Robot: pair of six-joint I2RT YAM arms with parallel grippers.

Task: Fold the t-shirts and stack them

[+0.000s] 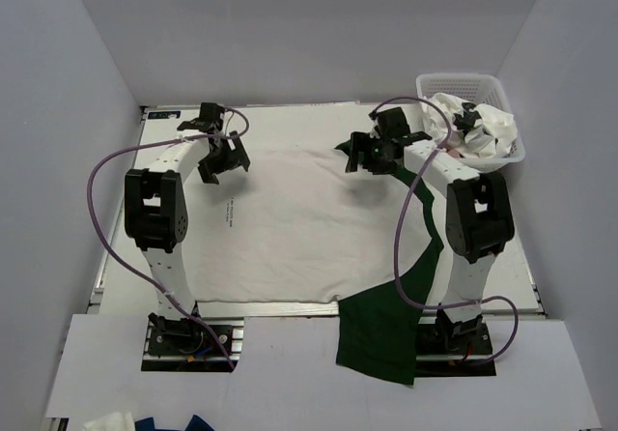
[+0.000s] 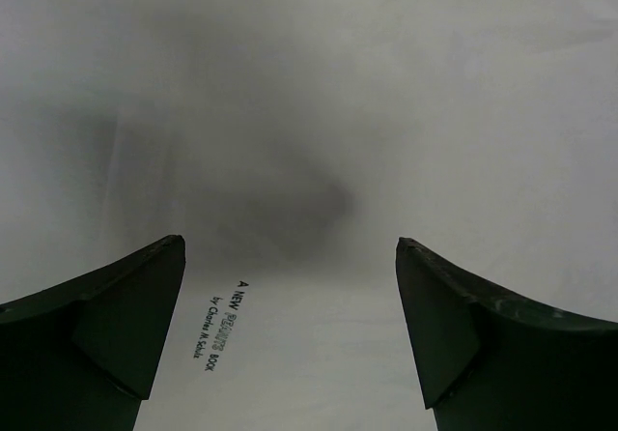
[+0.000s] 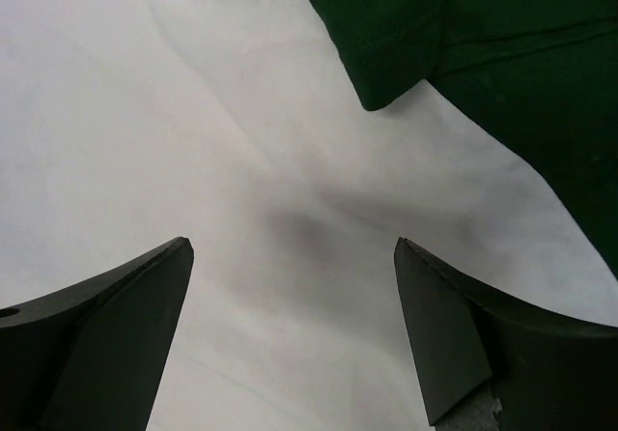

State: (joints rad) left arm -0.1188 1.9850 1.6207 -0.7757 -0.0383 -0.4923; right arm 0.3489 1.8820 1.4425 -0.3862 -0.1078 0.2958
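White walls box in the bench point(image 1: 517, 257). A green shirt point(image 1: 381, 330) droops over its near edge, its length running away from me. A white shirt point(image 1: 299, 228) lies flat mid-bench, wider left to right. Over its far side the left tool point(image 1: 224, 156) and right tool point(image 1: 372, 151) gape wide, empty. A basket point(image 1: 459, 85) of crumpled shirts point(image 1: 483, 133) sits far right.

- The white shirt point(image 1: 290, 228) under both grippers: plain white, with small black lettering point(image 2: 224, 320) by the left gripper point(image 1: 224, 160).
- The green shirt point(image 1: 381, 330) beside the right gripper point(image 1: 367, 153): plain dark green.
- The basket point(image 1: 463, 85) beyond the right gripper: white lattice; the cloth point(image 1: 491, 133) inside is white with black print.
- Both grippers are black; the cables point(image 1: 97, 175) are purple.
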